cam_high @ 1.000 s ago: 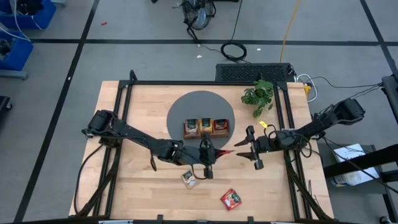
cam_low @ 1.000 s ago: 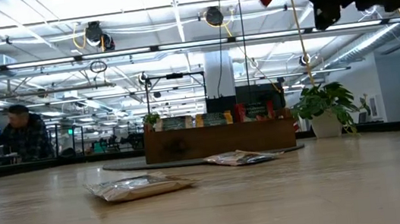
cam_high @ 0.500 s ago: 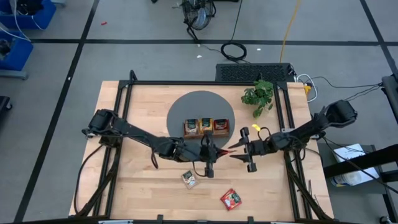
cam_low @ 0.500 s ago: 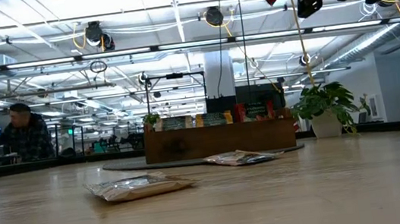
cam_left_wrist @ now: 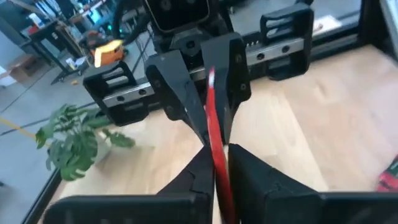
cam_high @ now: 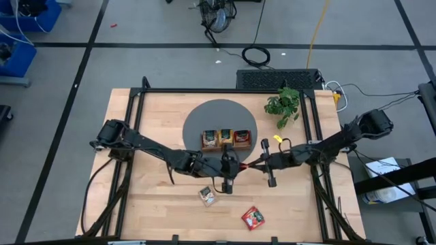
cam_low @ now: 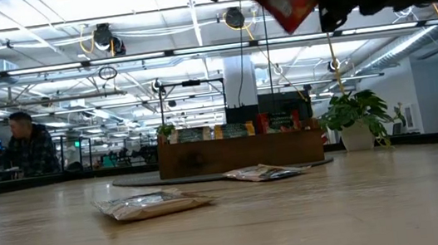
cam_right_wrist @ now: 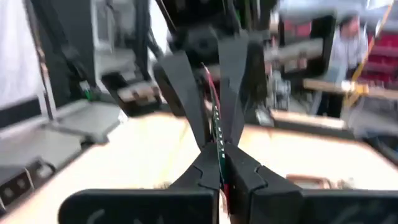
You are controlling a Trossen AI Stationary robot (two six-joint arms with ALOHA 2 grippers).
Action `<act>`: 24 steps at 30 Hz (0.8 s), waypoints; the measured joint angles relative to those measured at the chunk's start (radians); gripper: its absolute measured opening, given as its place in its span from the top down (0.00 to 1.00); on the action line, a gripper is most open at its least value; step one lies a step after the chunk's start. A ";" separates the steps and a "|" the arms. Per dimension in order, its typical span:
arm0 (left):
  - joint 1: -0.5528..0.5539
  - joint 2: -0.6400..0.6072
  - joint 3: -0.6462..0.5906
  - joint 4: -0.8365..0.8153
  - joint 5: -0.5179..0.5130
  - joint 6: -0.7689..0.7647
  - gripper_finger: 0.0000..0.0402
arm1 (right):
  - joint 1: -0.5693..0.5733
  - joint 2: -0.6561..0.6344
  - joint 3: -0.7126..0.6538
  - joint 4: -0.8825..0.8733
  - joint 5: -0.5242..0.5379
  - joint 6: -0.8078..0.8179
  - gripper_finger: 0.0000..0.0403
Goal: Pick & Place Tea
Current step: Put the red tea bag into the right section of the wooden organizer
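Red tea sachet, thin, edge-on

The left arm is stretched out from its base toward the middle. The right arm is stretched toward it from the other side. The left gripper and the right gripper are brought tip to tip, high off the table. A red tea sachet is pinched between both pairs of fingers at once.

two sachets lie on the table before the tray.
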 joint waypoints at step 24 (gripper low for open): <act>-0.294 -0.164 -0.244 -0.363 -0.183 -0.468 0.74 | -0.252 -0.099 0.465 -1.280 0.005 0.090 1.00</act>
